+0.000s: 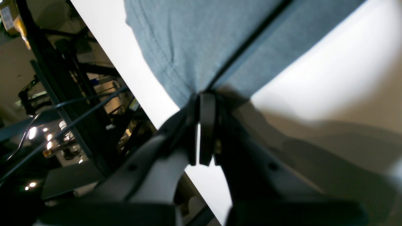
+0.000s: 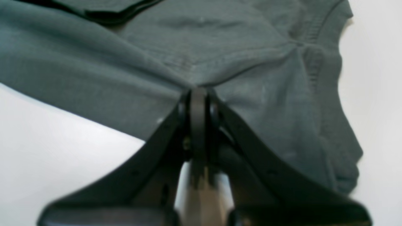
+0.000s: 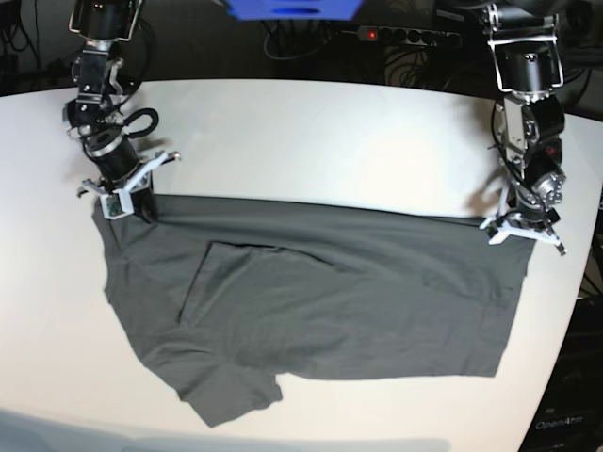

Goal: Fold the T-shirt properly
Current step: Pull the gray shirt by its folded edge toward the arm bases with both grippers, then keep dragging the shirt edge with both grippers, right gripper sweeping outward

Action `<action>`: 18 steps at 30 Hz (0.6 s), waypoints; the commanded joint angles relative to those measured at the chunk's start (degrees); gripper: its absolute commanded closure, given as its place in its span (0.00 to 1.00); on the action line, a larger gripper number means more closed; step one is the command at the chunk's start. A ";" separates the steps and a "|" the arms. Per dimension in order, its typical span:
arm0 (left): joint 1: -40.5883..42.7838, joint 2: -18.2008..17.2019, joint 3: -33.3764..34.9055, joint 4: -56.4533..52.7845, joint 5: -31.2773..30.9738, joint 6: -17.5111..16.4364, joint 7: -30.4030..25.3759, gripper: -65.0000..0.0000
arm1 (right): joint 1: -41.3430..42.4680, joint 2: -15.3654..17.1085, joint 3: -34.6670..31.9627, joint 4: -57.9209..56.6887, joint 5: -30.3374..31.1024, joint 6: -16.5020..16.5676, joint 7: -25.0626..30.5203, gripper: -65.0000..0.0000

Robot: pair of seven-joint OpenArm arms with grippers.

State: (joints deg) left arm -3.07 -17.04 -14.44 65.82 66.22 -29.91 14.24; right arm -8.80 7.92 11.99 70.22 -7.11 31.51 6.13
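- Your left pincer (image 1: 205, 100) is pressed together on the T-shirt (image 1: 194, 40): in the left wrist view the two dark fingers (image 1: 207, 125) meet with grey cloth bunched right at their tips.
- From that pinch the fabric fans away ahead of the left pincer, and a dark straight crease runs diagonally off from the tips across the cloth.
- To either side of the left pincer you see the white table (image 1: 329, 72); its edge passes close beside the fingers, with dark frames and small lights beyond it.
- Your right pincer (image 2: 198, 92) is likewise pressed together on the T-shirt (image 2: 94, 72), with wrinkles drawing in toward its tips.
- Ahead of the right pincer and off to one side, a ribbed band (image 2: 317, 59) curves along the cloth's edge, and bare white table (image 2: 47, 138) lies on both sides.
- In the base view the T-shirt (image 3: 377, 301) lies spread on the table (image 3: 311, 141), stretched between your two pincers along its far edge.
- The right pincer (image 3: 124, 200) holds one far corner and the left pincer (image 3: 521, 229) holds the other, well apart from each other.
- The cloth between them is pulled nearly straight; the rest lies flat nearer the camera.
- A folded flap shows in the cloth nearer the right pincer, and a sleeve (image 3: 231, 391) sticks out at the near edge.
- Behind both arms a power strip (image 3: 400, 36) with a red light sits beyond the table.
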 commanded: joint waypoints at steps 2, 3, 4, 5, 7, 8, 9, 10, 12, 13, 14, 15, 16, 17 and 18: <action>1.80 -0.41 -0.29 -0.46 -0.50 -4.42 2.60 0.96 | -2.24 0.47 0.19 -0.46 -2.95 -0.17 -5.12 0.99; 2.24 -0.41 -0.29 -0.46 -0.50 -4.42 2.60 0.96 | -2.68 0.38 0.19 -0.46 -2.95 -0.17 -4.77 0.99; 2.68 -0.41 -0.29 -0.46 -0.50 -4.42 2.60 0.96 | -3.03 0.38 0.19 -0.46 -2.95 -0.17 -4.50 0.99; 2.85 -0.41 -0.29 -0.46 -0.50 -4.42 2.60 0.96 | -3.11 0.38 0.28 -0.46 -2.95 -0.17 -4.42 0.99; 3.47 -0.41 -0.38 -0.46 -0.50 -4.24 2.60 0.96 | -3.91 0.38 0.98 -0.37 -2.86 -0.17 -4.42 0.99; 3.99 -0.33 -0.38 -0.46 -0.50 -4.15 2.60 0.96 | -4.17 0.30 1.86 -0.37 -2.86 -0.17 -4.24 0.99; 4.43 -0.15 -0.38 -0.46 -0.50 -4.15 2.60 0.96 | -4.26 0.30 2.56 -0.55 -2.86 -0.17 -3.80 0.99; 4.70 0.47 -0.38 -0.37 -0.50 -4.07 2.60 0.96 | -4.43 0.30 3.00 -0.72 -2.86 -0.17 -3.27 0.99; 5.14 1.17 -0.46 -0.28 -0.50 -4.07 2.60 0.96 | -5.49 0.30 3.97 -0.72 -2.86 -0.17 -2.39 0.99; 5.31 1.52 -0.99 0.16 -0.50 -4.07 2.60 0.96 | -5.66 0.30 4.23 -0.72 -2.86 -0.17 -1.96 0.99; 5.31 2.05 -1.43 0.77 -0.50 -4.24 2.60 0.96 | -5.75 0.30 4.58 -0.72 -2.86 -0.17 -1.69 0.99; 5.40 2.84 -1.78 1.39 -0.50 -4.33 2.60 0.96 | -5.84 0.30 5.02 -0.72 -2.86 -0.17 -1.52 0.99; 5.66 3.19 -2.22 2.00 -0.50 -4.42 2.60 0.96 | -5.84 0.30 5.46 -0.72 -2.86 -0.17 -1.60 0.99; 5.75 3.54 -2.40 2.71 -0.33 -4.42 2.60 0.96 | -5.84 0.30 5.99 -0.72 -2.86 -0.17 -1.60 0.99; 5.93 3.54 -2.40 3.14 -0.33 -4.42 2.60 0.96 | -5.84 0.30 6.52 -0.72 -2.86 -0.17 -1.60 0.99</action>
State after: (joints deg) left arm 1.34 -13.96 -16.84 69.89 67.55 -28.27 15.99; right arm -13.39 7.40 17.69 70.32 -6.46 33.04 11.81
